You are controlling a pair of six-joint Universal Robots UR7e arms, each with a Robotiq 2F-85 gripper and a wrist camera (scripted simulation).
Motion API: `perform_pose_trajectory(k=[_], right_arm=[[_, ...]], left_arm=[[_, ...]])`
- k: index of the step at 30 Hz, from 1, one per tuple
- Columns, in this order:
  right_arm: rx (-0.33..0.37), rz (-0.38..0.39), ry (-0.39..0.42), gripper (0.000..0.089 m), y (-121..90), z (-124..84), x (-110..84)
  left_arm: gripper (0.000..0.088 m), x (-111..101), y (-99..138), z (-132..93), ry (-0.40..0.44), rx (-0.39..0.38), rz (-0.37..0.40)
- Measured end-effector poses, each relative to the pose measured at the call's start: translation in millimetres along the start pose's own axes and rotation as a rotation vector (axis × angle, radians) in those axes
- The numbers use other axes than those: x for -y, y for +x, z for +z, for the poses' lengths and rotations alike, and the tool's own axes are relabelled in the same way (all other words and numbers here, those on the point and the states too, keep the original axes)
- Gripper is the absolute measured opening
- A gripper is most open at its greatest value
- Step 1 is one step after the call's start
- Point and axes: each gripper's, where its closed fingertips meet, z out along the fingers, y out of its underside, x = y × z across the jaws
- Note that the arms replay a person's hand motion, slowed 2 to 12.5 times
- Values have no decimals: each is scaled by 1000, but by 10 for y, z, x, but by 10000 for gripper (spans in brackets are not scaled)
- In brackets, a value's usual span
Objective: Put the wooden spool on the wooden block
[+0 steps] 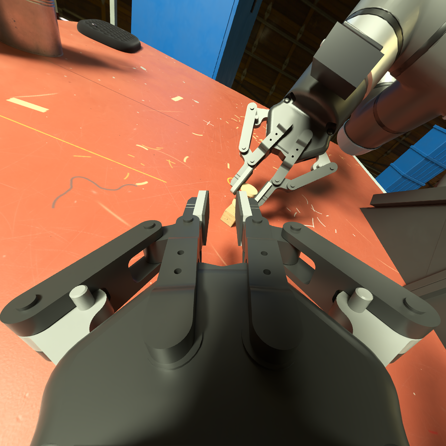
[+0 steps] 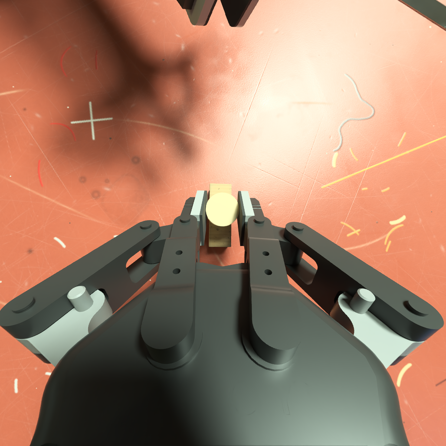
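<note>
— Where does everything sit?

— On the red counter (image 2: pixel 289 101) the wooden block (image 2: pixel 219 237) lies straight below my right fingers (image 2: pixel 200 210), its long axis running between the pads, away from my wrist.

— And the wooden spool (image 2: pixel 222 209)?

— Pinched between those fingers, round end facing me, directly over the block; touching or not, I can't tell.

— Your other arm?

— My left fingers (image 1: pixel 200 210) are slightly spread, empty, well away from the block.

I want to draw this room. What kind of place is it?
Probably a workshop or warehouse. A scratched, paint-flecked red table holds a wooden block, dark roof beams run overhead, and blue metal panels stand behind.
</note>
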Motion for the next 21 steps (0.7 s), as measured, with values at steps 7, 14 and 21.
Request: perform_pose_trajectory(k=[7,14,21], right_arm=[[7,12,8,269,-13,0,-2],[5,28,24,296,-4,-30,1],[-2,52,75,322,15,-86,63]], left_arm=[[199,-4,-1,4,-4,0,0],[198,-8,-2,8,-8,2,3],[198,-14,-1,13,-14,5,9]])
